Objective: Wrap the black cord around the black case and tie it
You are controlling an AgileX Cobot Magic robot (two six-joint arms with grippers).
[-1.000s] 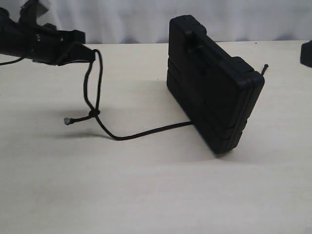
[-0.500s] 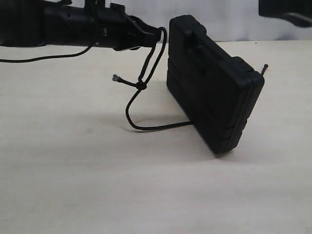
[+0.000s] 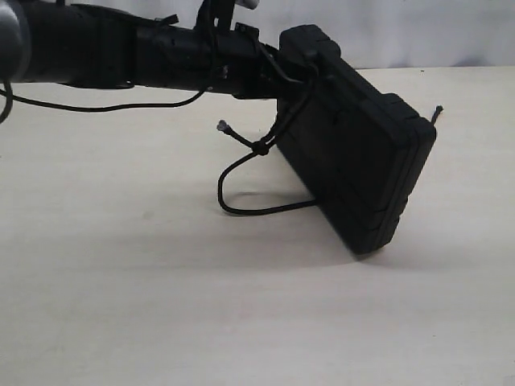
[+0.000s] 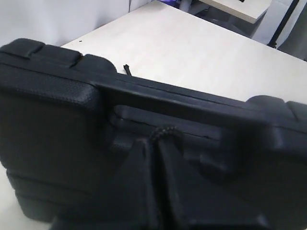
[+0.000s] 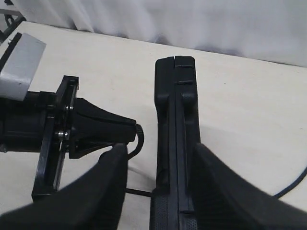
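Note:
The black case (image 3: 354, 161) stands on its long edge on the table. My left gripper (image 3: 299, 71) reaches across to its upper left corner and is shut on the black cord (image 3: 278, 133). From there the cord drops to a small knot (image 3: 260, 148) with a frayed tip (image 3: 223, 125), loops over the table and runs under the case. Its other tip (image 3: 438, 111) pokes out behind the case. In the left wrist view the cord (image 4: 163, 133) is pinched between the jaws against the case (image 4: 57, 105). My right gripper (image 5: 159, 149) hangs open above the case's top edge (image 5: 175, 96).
The pale wooden table (image 3: 161, 305) stretches in front of the case. A white curtain (image 3: 418, 32) closes off the back. The left arm (image 3: 121, 56) spans the upper left of the exterior view, with a thin cable (image 3: 105, 107) hanging below it.
My left gripper has carried the cord rightwards up to the case's upper corner, shortening the loop on the table. The right gripper, seen at the top right earlier, has left the exterior view.

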